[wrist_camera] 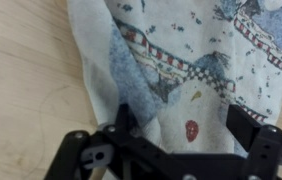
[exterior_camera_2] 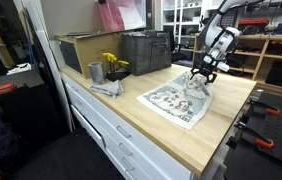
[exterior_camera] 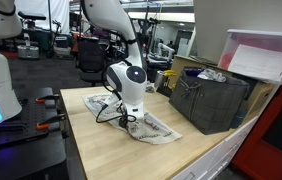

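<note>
A patterned white-and-blue cloth (exterior_camera_2: 178, 100) lies spread flat on the wooden worktop (exterior_camera_2: 226, 130); it also shows as the cloth (exterior_camera: 146, 125) and fills the wrist view as the cloth (wrist_camera: 171, 60). My gripper (exterior_camera_2: 201, 78) hangs low over the cloth's far end, jaws pointing down. In the wrist view the gripper (wrist_camera: 181, 125) stands open, its black fingers (wrist_camera: 126, 122) straddling a raised fold of the cloth with a small red mark (wrist_camera: 191, 130). Nothing is held.
A dark grey tote bag (exterior_camera_2: 146, 52) and a cardboard box (exterior_camera_2: 81, 50) stand along the wall side of the worktop. A small grey cylinder, yellow-handled tools (exterior_camera_2: 112, 66) and a grey object (exterior_camera_2: 106, 88) sit next to them. The worktop's front edge drops to white drawers (exterior_camera_2: 111, 130).
</note>
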Tool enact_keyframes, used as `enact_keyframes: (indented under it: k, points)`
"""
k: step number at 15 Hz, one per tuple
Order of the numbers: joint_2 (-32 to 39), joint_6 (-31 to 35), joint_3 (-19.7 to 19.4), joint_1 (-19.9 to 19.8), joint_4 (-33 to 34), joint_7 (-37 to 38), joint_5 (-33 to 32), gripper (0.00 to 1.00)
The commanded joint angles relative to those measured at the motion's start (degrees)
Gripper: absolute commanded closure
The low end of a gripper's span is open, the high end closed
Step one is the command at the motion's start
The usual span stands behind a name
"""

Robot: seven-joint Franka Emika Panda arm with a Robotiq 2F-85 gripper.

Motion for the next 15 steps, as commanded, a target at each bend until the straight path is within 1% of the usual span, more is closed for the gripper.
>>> enact_keyframes:
  k: [1, 2, 4, 8, 10, 12, 15]
  points:
    - [-2.4, -3.3, -2.2, 1.9, 0.8, -6.1, 6.7, 0.00]
    - [-2.4, -3.5, -3.3, 2.7, 1.1, -6.9, 8.1, 0.00]
    - [-2.6, -2.0, -6.3, 5.7, 1.1, -7.1, 9.2, 0.00]
    - [-2.4, -0.9, -11.9, 11.6, 0.5, -6.4, 8.1, 0.00]
    - [-2.1, -1.1, -13.4, 14.0, 0.3, -6.4, 8.5, 0.00]
    - [-1.8, -0.5, -14.0, 16.0, -0.1, -6.4, 8.5, 0.00]
    - [-1.7, -0.1, -14.0, 17.4, -0.6, -7.5, 8.9, 0.00]
